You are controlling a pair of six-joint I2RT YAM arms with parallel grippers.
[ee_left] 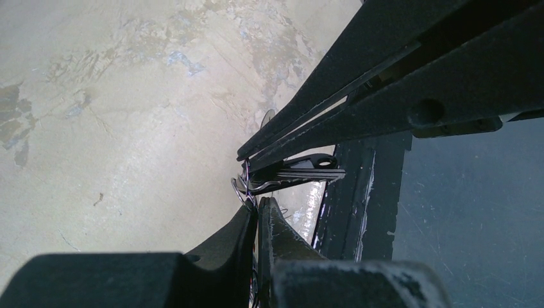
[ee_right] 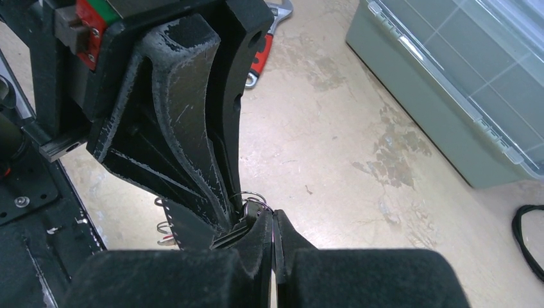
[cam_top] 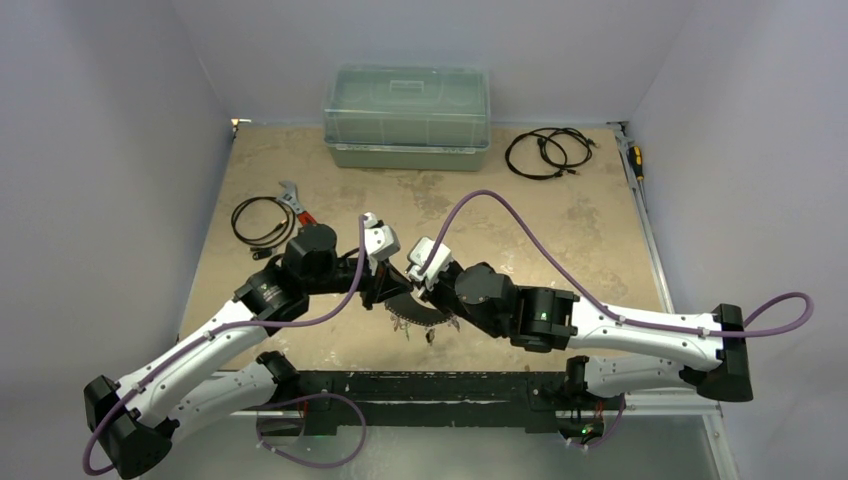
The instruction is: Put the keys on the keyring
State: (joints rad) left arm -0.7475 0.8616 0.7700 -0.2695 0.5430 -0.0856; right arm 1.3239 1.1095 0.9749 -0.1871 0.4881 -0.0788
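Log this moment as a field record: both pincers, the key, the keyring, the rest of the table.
left pincer: shut, tips at a small wire ring
right pincer: shut, tips almost meeting the left pincer's
key: dark-tagged, between the two pincers; the left one grips it
keyring: directly below the pincers, near side of the table
rest: lidded bin at far edge; two black cable coils; red-handled wrench

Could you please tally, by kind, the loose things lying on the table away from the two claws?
Black cable coils: 2
Lidded plastic bin: 1
Red-handled wrench: 1
Screwdriver at the right edge: 1
Total: 5
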